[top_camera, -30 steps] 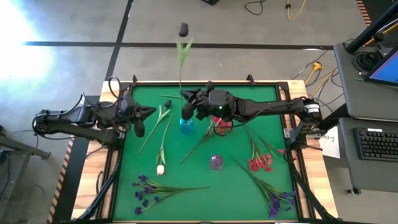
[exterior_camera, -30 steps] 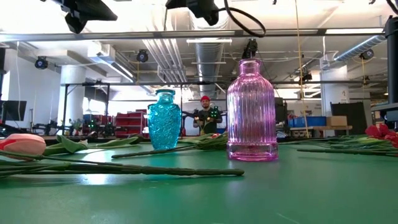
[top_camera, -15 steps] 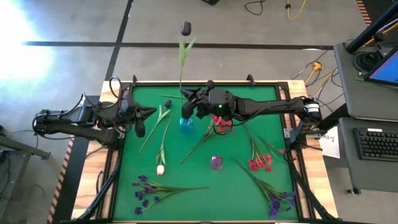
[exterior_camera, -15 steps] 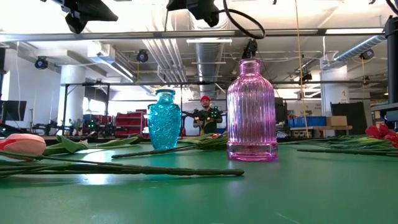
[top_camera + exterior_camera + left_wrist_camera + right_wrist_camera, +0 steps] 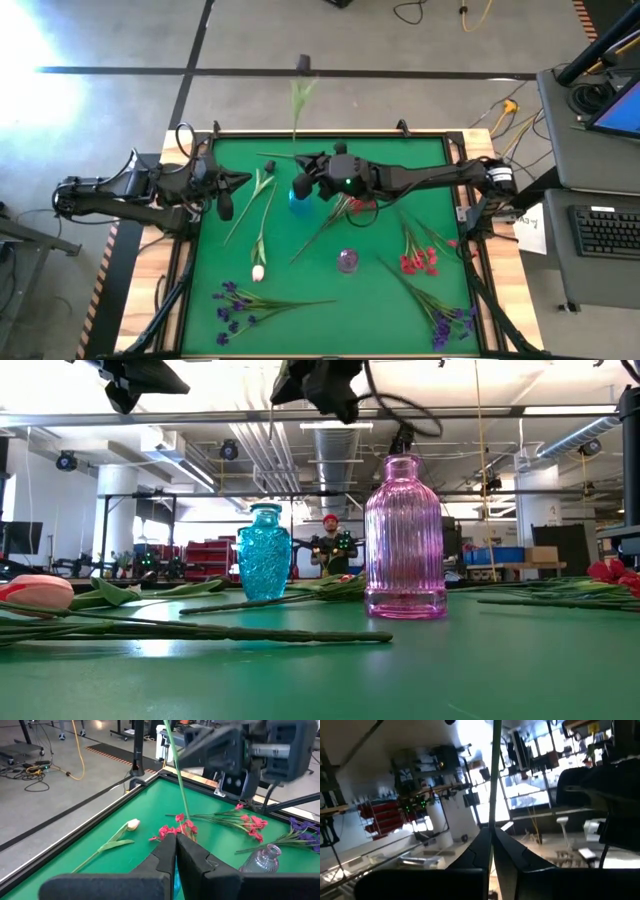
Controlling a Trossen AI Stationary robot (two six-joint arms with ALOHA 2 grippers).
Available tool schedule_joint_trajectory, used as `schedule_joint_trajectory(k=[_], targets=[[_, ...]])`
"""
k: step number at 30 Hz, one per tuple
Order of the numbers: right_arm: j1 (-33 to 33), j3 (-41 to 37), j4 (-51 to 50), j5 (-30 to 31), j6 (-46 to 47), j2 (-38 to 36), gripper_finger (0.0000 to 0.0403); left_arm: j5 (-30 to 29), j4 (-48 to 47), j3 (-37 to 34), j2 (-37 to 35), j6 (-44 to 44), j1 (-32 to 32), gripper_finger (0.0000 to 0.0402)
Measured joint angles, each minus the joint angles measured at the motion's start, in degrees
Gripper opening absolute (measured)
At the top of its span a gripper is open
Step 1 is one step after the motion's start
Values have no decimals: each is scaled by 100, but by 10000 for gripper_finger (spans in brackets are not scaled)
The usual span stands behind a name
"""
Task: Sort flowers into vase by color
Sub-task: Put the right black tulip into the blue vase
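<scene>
My right gripper (image 5: 308,178) hangs over the blue vase (image 5: 299,198), shut on a tulip that stands upright. The tulip's stem (image 5: 294,110) rises to a dark-looking bud (image 5: 303,63). In the low view this gripper (image 5: 318,382) is well above the blue vase (image 5: 264,552), and I see no stem in its mouth. The pink vase (image 5: 347,260) stands nearer the near edge. My left gripper (image 5: 225,198) waits shut near the table's left side. Two tulips (image 5: 258,215), purple flowers (image 5: 240,300) and red flowers (image 5: 418,262) lie flat on the mat. My right gripper pinches the tulip's stem (image 5: 494,815) between its two fingers, low on the stem. The fingers lie across it. The tulip is lifted clear and stands nearly upright, with most of the stem (image 5: 176,775) and the bud above the fingers.
More red flowers (image 5: 356,205) lie under the right arm, beside the blue vase. A second purple bunch (image 5: 447,322) lies in the near right corner. Stems of purple flowers lie on the mat between the vases and the near edge. A person (image 5: 330,545) stands far behind the table.
My right gripper has moved down, closer to the blue vase, and shows larger in the low view. The tulip came down with it, still upright and held. My left arm kept still.
</scene>
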Motion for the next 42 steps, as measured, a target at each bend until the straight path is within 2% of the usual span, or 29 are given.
schedule_joint_trajectory(k=[4, 7, 26, 33, 42], targets=[[94, -744, 1262, 89, -102, 0, 9, 0, 0, 0, 2, -2, 1, 0], [107, -1078, 1681, 129, -199, 10, 9, 0, 1, 0, 0, -2, 1, 0], [-19, -1175, 1776, 231, -362, 13, 9, -2, 4, 0, 17, -92, 0, 0], [-38, -1349, 1771, -76, -352, 13, 9, -2, 4, 0, 43, -92, 0, 0], [-234, -1527, 1770, -74, -341, 15, 9, -2, 8, 0, 55, -137, 0, 0]])
